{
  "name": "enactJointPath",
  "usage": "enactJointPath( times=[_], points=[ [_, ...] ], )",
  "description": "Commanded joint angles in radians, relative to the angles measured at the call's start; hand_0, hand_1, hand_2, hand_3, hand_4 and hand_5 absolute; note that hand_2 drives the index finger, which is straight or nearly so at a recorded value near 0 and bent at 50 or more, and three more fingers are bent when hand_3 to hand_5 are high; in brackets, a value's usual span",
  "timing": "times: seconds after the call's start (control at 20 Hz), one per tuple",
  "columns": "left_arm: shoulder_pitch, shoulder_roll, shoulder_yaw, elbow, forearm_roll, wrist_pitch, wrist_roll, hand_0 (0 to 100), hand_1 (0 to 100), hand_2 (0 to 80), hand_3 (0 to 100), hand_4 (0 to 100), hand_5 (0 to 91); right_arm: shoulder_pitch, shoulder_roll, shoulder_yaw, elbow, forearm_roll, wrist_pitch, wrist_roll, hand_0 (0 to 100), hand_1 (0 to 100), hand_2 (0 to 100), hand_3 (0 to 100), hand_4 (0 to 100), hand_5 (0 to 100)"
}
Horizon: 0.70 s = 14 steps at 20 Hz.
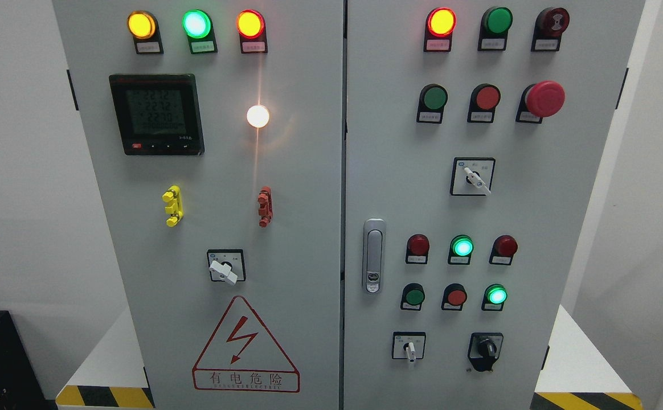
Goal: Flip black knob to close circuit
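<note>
neither hand shows in the head view, so you cannot tell whether either is spread or curled, nor which arm is nearer. your target, the black knob (486,347), sits at the lower right corner of the cabinet's right door (571,239), right of a white selector switch (409,348) and below a lit green lamp (496,295). its pointer looks roughly upright, but black on a black plate makes the exact angle hard to read.

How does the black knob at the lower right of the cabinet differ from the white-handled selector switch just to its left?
The black knob is dark and stubby on a rounded black base; the white-handled selector has a slim pale lever on a square white plate with a black border. The knob's grip stands roughly upright, while the lever points down. Both sit in the bottom row of the right door. Neither hand is in view.
</note>
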Motion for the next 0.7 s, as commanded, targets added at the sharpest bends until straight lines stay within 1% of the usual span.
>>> enactJointPath(
  times=[0.0, 0.15, 0.35, 0.5, 0.65],
  points=[
    [0.021, 0.000, 0.000, -0.029, 0.000, -0.001, 0.000, 12, 56, 0.0, 0, 0, 0.0, -0.050, 0.009, -0.036, -0.033, 0.043, 0.020, 0.017, 0, 3, 66, 89, 77, 79],
    [0.023, 0.000, 0.000, -0.029, 0.000, -0.001, 0.000, 12, 56, 0.0, 0, 0, 0.0, -0.063, 0.009, -0.036, -0.027, 0.045, 0.034, 0.019, 0, 3, 66, 88, 77, 76],
    [0.023, 0.000, 0.000, -0.029, 0.000, -0.001, 0.000, 12, 56, 0.0, 0, 0, 0.0, -0.103, 0.009, -0.051, -0.016, 0.069, 0.040, 0.019, 0, 4, 65, 87, 75, 74],
    [0.023, 0.000, 0.000, -0.029, 0.000, -0.001, 0.000, 12, 56, 0.0, 0, 0, 0.0, -0.117, 0.011, -0.053, -0.004, 0.085, 0.057, 0.028, 0, 7, 65, 87, 75, 73],
    [0.023, 0.000, 0.000, -0.029, 0.000, -0.001, 0.000, 12, 56, 0.0, 0, 0, 0.0, -0.122, 0.009, -0.053, 0.010, 0.083, 0.058, 0.031, 0, 10, 65, 85, 74, 71]
  ],
)
